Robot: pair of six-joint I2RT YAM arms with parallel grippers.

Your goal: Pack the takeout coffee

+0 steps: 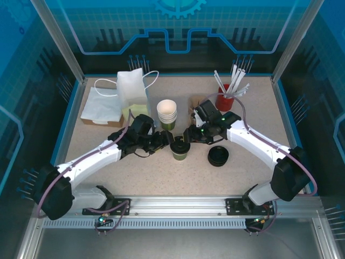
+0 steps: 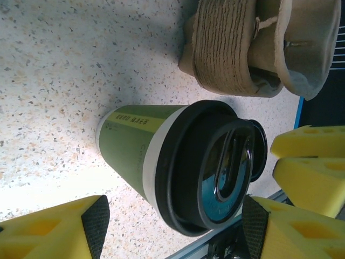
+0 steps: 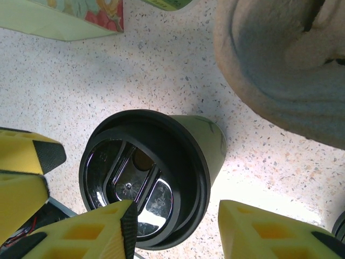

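Takeout coffee [image 1: 180,150] stands upright mid-counter with its black lid [image 2: 215,167] on, and both tools crowd in at its top. Left tool [image 2: 175,221] is partly open, one yellow finger [image 2: 54,229] on each side of the cup with gaps showing, so it holds nothing. It looks parked there as a fence to keep the cup from sliding or tipping.

Right tool [image 3: 178,216] is partly open. One pad [image 3: 131,229] hangs over the lid top and the other finger sits outside the rim. Nothing is clamped between them, and I can't tell if the pad touches the lid. My guess is that the pose is for pressing the lid down.

The lid looks seated evenly where visible, so capping seems about done. The move into the carrier is not yet made.

Further out:
- brown pulp carrier [image 2: 232,48] just behind the cup, near but apart, handy as the next drop spot
- stack of spare lids [image 1: 218,156] on the counter [image 1: 161,181] to the cup's right
- stack of empty cups [image 1: 167,112] behind
- red cup of straws [image 1: 224,101] back right
- white bag [image 1: 132,86] back left, well apart
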